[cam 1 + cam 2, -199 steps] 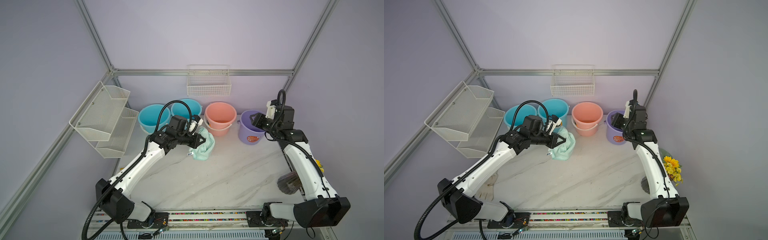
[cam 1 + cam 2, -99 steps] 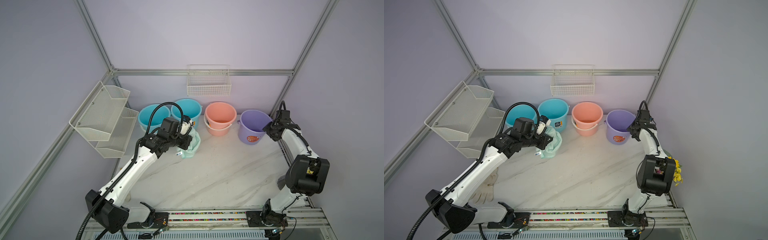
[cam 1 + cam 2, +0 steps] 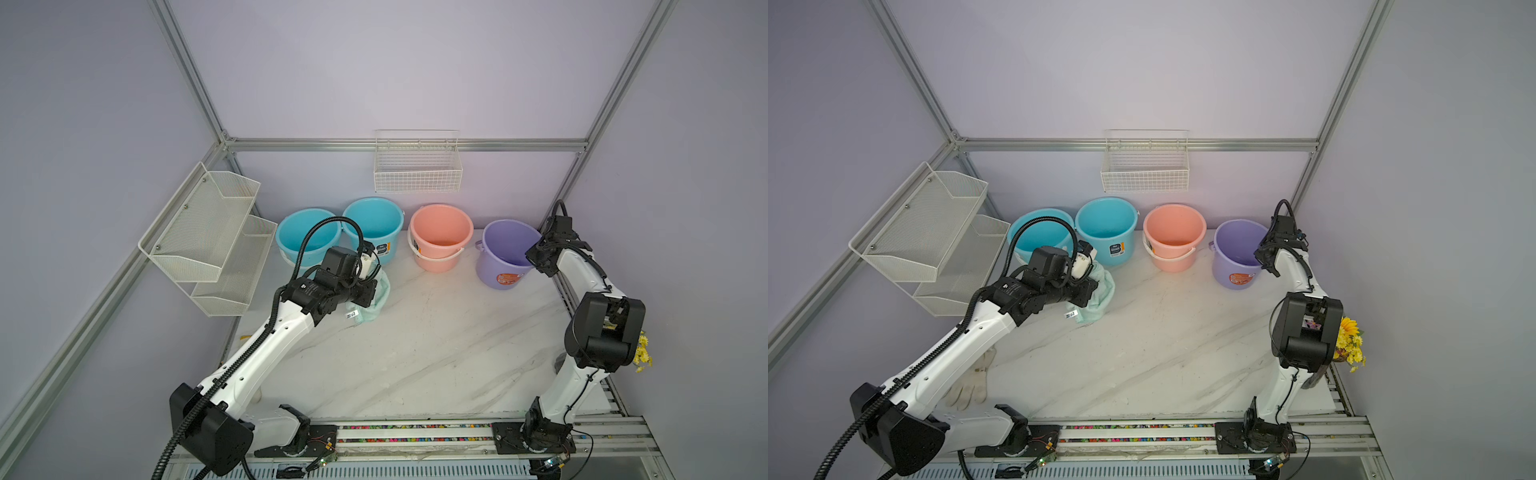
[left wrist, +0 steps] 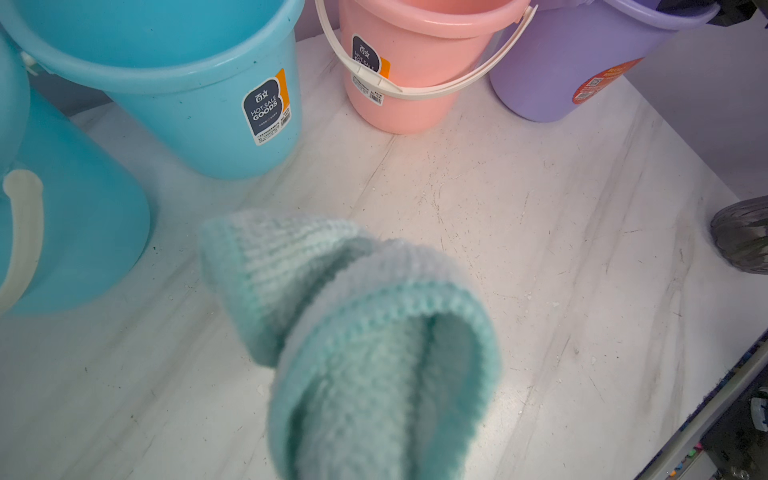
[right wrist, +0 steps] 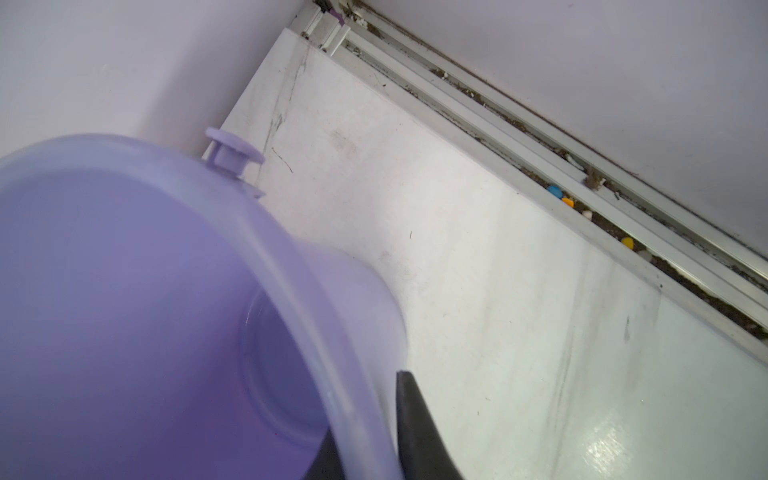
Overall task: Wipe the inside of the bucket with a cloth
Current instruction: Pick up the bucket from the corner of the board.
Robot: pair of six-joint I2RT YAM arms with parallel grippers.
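My left hand (image 3: 369, 291) pinches the mint-green cloth (image 4: 374, 353) over the marble surface (image 3: 415, 353). My right hand (image 5: 361, 440) pinches the rim of the purple bucket (image 3: 500, 257), one finger inside, one outside.

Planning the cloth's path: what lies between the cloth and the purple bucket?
Between the cloth and the purple bucket, only bare marble tabletop, in both top views; the pink bucket stands behind.
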